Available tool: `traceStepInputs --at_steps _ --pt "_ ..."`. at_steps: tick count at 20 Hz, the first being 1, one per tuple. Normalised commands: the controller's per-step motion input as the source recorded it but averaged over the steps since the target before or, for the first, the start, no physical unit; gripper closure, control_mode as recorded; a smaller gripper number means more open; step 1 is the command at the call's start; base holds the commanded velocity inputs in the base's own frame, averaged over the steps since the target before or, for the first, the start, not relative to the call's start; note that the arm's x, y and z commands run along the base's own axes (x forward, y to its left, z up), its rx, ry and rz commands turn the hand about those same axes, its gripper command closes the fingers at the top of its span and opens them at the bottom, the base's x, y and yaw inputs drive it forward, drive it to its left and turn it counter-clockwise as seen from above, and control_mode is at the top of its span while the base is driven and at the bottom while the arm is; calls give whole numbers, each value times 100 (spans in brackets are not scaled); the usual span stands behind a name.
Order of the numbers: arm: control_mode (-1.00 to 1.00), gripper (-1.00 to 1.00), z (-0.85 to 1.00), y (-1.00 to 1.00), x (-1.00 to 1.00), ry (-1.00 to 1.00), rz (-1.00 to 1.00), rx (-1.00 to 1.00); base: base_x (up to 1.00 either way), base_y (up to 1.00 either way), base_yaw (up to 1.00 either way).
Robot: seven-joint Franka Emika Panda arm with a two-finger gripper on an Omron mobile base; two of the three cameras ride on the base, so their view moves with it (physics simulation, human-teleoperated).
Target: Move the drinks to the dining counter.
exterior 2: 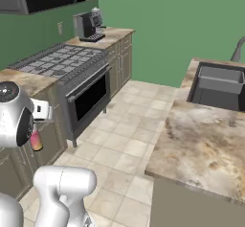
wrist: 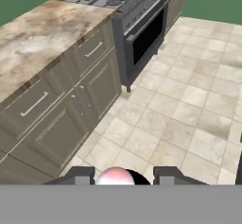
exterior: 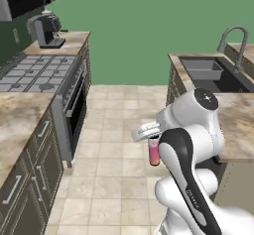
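Your arm folded tight above its own base, gripper (wrist: 117, 176) pointing down, fingers clamped on pink bottle (exterior: 154, 152)

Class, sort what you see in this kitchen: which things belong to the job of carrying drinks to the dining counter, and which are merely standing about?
Belongs to the job:
- pink bottle, held above the floor
- gripper, shut on that bottle

Just standing about:
- coffee machine on the far counter
- stove with its oven
- sink and faucet
- cabinet drawers

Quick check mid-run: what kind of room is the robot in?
A home-style kitchen, rendered: a gas stove with oven, a sink set in a marbled counter, and a coffee machine.
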Motion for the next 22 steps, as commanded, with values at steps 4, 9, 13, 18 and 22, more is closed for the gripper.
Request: traceStepInputs --at_steps 4,9,13,18,22 --pt "100 100 0 0 0 0 0 0 0 -41 -80" --pt "100 100 0 0 0 0 0 0 17 -39 -64" --pt "100 100 0 0 0 0 0 0 34 -48 -50" --pt "100 100 0 0 0 0 0 0 55 -40 -32" --pt "100 100 0 0 0 0 0 0 28 -91 -22"
